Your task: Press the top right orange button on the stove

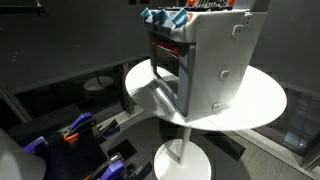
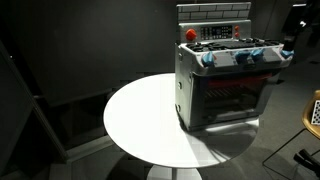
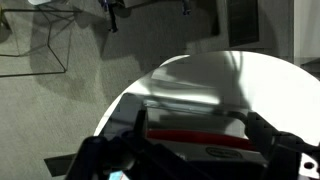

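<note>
The grey toy stove stands on a round white table, its oven door closed. It also shows in the other exterior view, with blue knobs along the front and a red-orange button at the left of its back panel. The panel's other buttons are too small to tell apart. In the wrist view my gripper is open, its dark fingers spread to either side above the stove's front, which carries a red stripe. The gripper is not clear in either exterior view.
The table stands on a white pedestal base. Blue and orange clamps are fixed to the black stand beside it. A dark wall stands behind the table. A thin wire frame sits on the floor beyond the table.
</note>
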You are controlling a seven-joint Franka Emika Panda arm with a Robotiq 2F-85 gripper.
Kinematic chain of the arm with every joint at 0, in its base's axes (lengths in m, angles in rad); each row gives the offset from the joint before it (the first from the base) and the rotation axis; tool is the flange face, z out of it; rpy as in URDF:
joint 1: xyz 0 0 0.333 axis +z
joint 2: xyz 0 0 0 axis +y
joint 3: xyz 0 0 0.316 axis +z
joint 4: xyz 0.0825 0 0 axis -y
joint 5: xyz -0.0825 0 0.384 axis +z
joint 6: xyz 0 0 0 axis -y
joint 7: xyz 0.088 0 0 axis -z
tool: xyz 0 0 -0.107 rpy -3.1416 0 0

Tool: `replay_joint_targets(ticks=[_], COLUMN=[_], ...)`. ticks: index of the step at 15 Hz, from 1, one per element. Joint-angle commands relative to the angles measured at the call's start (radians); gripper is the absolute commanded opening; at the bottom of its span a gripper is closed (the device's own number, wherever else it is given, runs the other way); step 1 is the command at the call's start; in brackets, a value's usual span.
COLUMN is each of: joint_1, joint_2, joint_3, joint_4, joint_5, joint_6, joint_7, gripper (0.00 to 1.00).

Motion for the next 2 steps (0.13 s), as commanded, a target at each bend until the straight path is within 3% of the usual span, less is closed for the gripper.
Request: replay_joint_targets(ticks=[1,2], joint_1=[-0.009,-0.008], joint_2=[-0.004,-0.007], joint_3=[0.008,0.008], joint_4=[-0.007,-0.013], joint_5=[0.006,0.010], joint_6=[-0.002,-0.002], joint_7=[-0.007,-0.012], gripper=[1.00,1.00])
